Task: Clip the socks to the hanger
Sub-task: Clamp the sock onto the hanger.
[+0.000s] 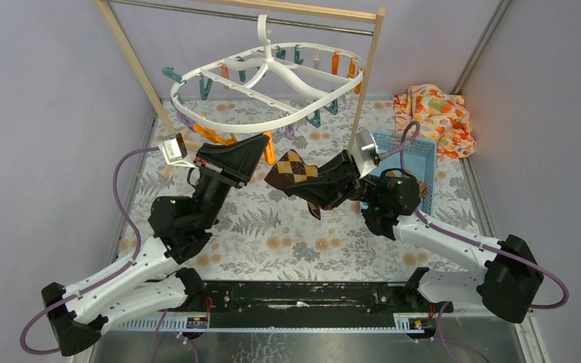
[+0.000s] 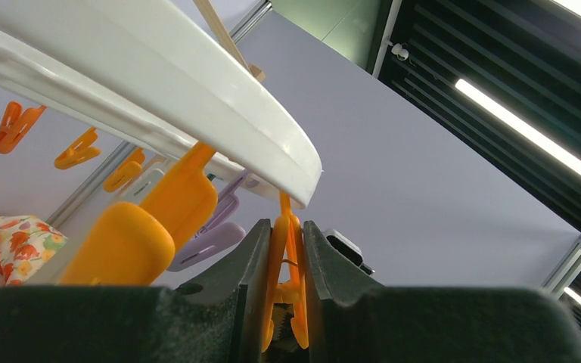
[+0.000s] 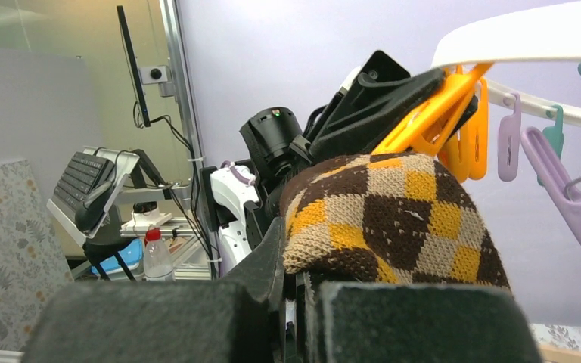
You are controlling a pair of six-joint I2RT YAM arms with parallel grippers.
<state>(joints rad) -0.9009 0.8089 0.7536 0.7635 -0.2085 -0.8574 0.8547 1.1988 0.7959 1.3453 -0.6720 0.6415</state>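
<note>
While the left fingers (image 2: 251,261) squeeze an orange peg (image 2: 290,249) under the white hanger (image 2: 159,68), the right fingers (image 3: 267,265) pinch the brown checked sock (image 3: 393,219), held up just beside it. Soft, light, floppy knit; probably best gripped near an edge, leaving a free fold for the peg.
</note>
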